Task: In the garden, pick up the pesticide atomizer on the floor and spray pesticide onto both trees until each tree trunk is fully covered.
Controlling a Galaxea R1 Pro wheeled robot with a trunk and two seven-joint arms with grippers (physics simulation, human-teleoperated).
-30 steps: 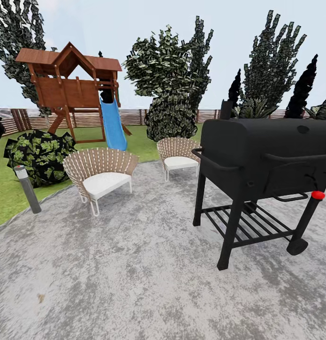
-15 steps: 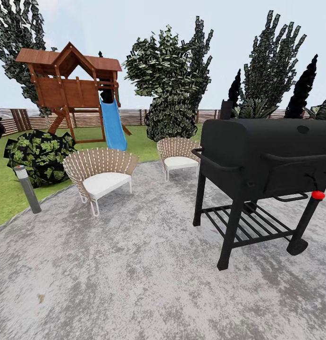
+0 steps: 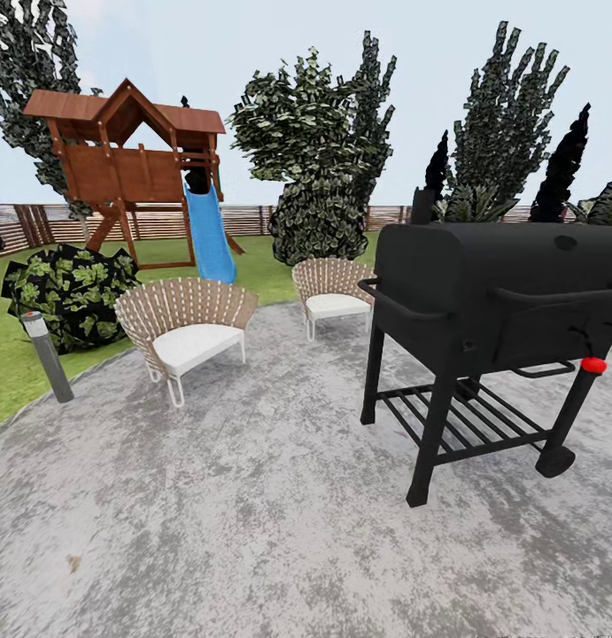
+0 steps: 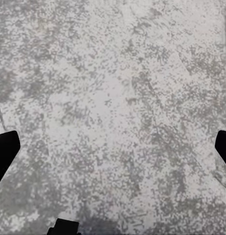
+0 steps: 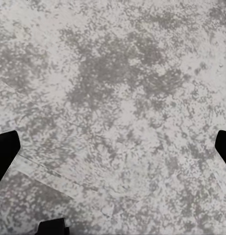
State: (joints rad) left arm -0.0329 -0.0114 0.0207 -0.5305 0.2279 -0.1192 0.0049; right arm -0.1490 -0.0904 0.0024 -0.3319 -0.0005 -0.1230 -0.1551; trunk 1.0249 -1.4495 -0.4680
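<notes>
Grey paving (image 3: 252, 514) carries a grill (image 3: 500, 301) at three o'clock; the view has edged rightward, hunting the sprayer, both grippers (image 4: 113, 147) (image 5: 113, 147) wide apart, empty.

Head view: looked forward and slightly down across grey paving (image 3: 252, 514) to black grill (image 3: 500, 301), chairs, playset (image 3: 128, 168) | Left wrist view: faced straight down, close over paving (image 4: 113, 107) | Right wrist view: same (image 5: 113, 98) | Shared: paving.
</notes>
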